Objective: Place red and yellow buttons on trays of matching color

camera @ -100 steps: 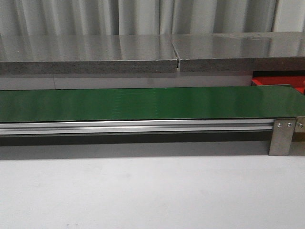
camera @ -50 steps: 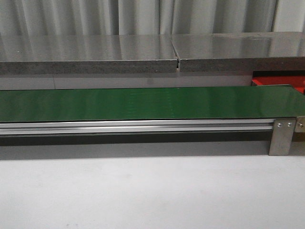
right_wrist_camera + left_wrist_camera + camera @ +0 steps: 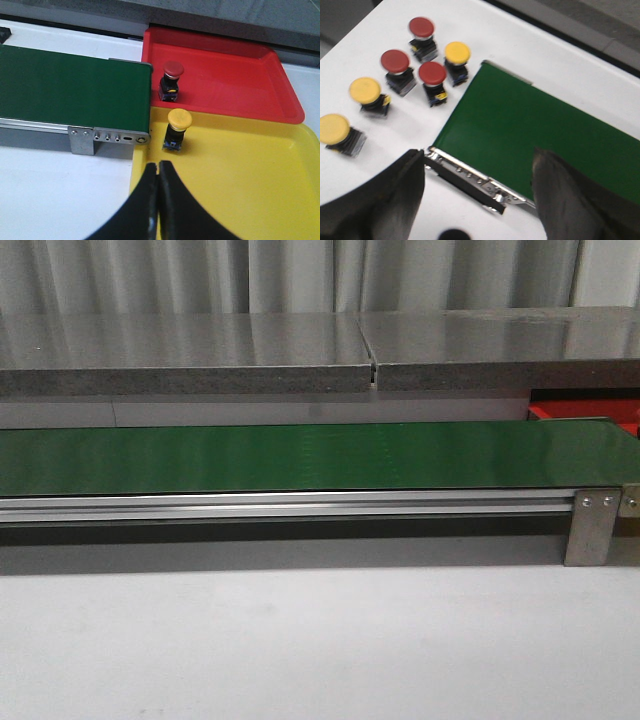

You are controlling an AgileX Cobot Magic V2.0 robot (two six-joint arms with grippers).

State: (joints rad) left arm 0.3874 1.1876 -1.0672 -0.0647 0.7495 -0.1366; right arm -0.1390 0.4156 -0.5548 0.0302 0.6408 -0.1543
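Left wrist view: spread left fingers [image 3: 479, 192] over glossy red and yellow buttons [image 3: 432, 73]; right fingers [image 3: 158, 200] closed empty.

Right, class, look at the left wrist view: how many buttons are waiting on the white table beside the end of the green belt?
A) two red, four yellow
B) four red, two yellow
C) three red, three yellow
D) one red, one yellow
C: three red caps and three yellow caps stand on the white table beside the green belt.
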